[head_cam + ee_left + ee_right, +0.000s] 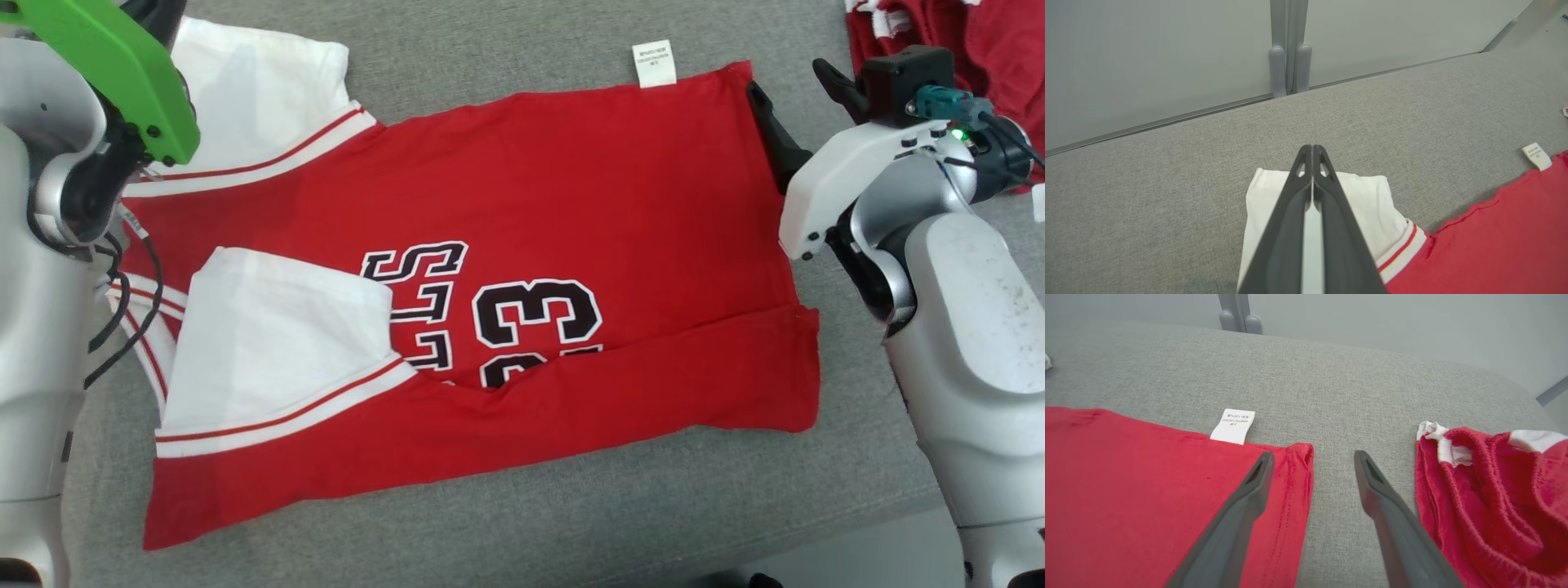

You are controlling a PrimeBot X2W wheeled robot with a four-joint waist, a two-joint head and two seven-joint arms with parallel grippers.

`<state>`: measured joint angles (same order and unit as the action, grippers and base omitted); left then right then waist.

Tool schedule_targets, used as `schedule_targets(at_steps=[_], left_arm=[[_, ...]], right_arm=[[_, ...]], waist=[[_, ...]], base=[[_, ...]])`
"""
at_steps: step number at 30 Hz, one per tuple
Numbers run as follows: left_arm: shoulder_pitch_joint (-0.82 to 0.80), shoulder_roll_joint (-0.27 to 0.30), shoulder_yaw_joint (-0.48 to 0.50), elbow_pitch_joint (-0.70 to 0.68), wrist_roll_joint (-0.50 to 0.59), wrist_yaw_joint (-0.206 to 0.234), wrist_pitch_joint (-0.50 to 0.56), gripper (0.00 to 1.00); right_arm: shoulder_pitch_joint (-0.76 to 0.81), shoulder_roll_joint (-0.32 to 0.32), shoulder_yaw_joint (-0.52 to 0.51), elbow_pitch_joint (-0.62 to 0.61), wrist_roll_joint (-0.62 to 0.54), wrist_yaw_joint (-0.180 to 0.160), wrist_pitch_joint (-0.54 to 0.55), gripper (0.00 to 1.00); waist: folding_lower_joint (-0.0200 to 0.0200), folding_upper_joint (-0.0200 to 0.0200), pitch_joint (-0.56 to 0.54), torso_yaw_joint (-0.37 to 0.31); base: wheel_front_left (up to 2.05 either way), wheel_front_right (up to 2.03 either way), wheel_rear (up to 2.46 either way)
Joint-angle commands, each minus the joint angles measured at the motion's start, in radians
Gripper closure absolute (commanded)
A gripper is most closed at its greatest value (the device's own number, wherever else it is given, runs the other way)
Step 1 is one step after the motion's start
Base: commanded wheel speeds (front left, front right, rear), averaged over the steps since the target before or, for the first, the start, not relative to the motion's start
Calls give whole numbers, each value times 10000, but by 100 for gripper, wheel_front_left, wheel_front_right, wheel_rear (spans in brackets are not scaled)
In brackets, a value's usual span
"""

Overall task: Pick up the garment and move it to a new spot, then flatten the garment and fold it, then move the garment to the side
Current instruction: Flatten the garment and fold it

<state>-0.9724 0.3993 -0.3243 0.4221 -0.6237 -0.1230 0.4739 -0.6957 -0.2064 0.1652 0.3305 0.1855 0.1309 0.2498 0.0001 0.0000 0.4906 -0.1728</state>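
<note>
**Head view:** the garment (571, 204) lies flat on the grey bench (506, 49). Its long axis runs from the bench's left side to its right, sleeves to the left and hem to the right. The near long edge is folded up over the print. The right gripper (798, 91) sits spread at the far hem corner, and the left arm (49, 163) hangs over the far white sleeve (253, 90). Each arm is nearer its own end, so the far long edge looks like the next to fold.

**Left wrist view:** the left gripper (1312, 149) is pressed together low over that sleeve, pointing at the bench's far edge. Whether cloth is caught I cannot tell.

**Right wrist view:** the right gripper's fingers straddle the hem corner, one over red cloth and one over bare bench, near the white tag (1233, 426). A darker red garment (1494, 506) lies just beside them, toward the bench's right end. The bench cover is woven grey, with a pale wall (1372, 318) behind
</note>
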Motion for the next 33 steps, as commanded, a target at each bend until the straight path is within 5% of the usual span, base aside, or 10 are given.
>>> schedule_targets(at_steps=[1,10,11,12,15,27,28,29,30,33], left_arm=[[178,-88,-25,-118,-130,-25,-172,100],[415,-480,-440,-447,-432,-66,-838,100],[397,-473,-469,-435,-450,-69,-860,100],[375,-455,-494,-414,-494,-71,-880,100],[331,-426,-570,-343,-546,-73,-925,100],[289,-115,-827,95,-570,-80,-912,100],[280,-52,-830,164,-607,-81,-832,87],[254,11,-831,197,-624,-81,-777,60],[202,117,-818,255,-648,-81,-665,8],[14,472,-820,345,-718,-83,-209,0]], right_arm=[[-281,-160,60,318,-33,-2,168,0],[-1285,-945,509,2159,101,-3,1104,0],[-1336,-963,564,2273,178,-3,1141,14],[-1382,-990,635,2411,251,-3,1196,47],[-1515,-1041,816,2704,400,-3,1179,100],[-1658,-923,1083,2534,725,-3,-121,100],[-1588,-874,1154,2396,797,-3,-193,100],[-1538,-859,1208,2289,833,-3,-250,100],[-1493,-826,1291,2130,892,-3,-284,100],[-1473,-649,1591,1702,1005,-3,-326,100]], waist=[[-1,0,-108,721],[-1,0,-72,1487],[-1,0,-64,1505],[-1,0,-54,1518],[-1,0,-39,1518],[-1,0,-73,1086],[-1,0,-48,995],[-1,0,-17,915],[-1,0,40,798],[-1,0,266,420]], base=[[0,0,0],[0,0,0],[0,0,0],[0,0,0],[0,0,0],[0,0,0],[0,0,0],[0,0,0],[0,0,0],[0,0,0]])
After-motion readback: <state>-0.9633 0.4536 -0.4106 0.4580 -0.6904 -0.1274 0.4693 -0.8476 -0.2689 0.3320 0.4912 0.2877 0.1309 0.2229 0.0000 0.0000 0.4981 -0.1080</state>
